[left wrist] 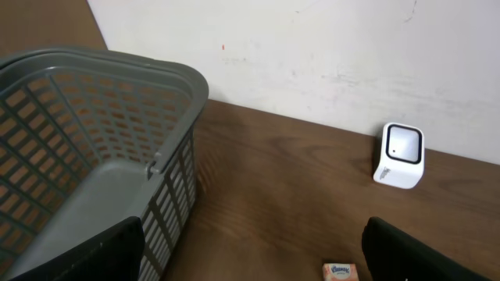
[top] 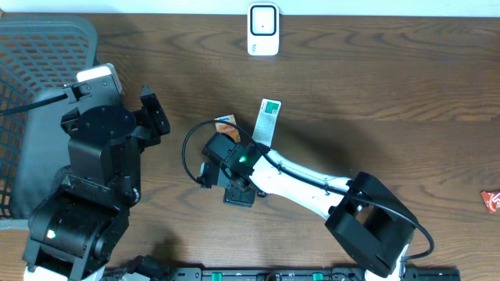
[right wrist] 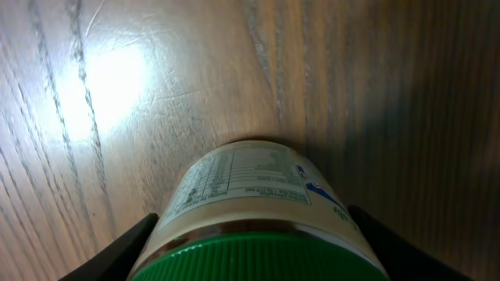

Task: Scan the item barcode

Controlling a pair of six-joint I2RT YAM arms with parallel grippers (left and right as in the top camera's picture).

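Note:
A jar (right wrist: 250, 183) with a green lid and a cream printed label stands upright on the wooden table, lid end toward the right wrist camera. My right gripper (right wrist: 254, 261) is shut on it, one black finger against each side just below the lid. From overhead the right gripper (top: 226, 179) sits mid-table and hides the jar. No barcode shows on the label. The white scanner (top: 263, 30) stands at the far edge and is also in the left wrist view (left wrist: 401, 154). My left gripper (left wrist: 250, 269) is open and holds nothing, raised beside the basket (top: 152, 117).
A grey plastic basket (top: 31, 78) fills the left side (left wrist: 101, 101). A white-and-green box (top: 269, 121) and an orange tissue pack (top: 226, 125) lie just beyond the right gripper; the tissue pack (left wrist: 341, 271) also shows in the left wrist view. A red packet (top: 491, 201) lies at the right edge.

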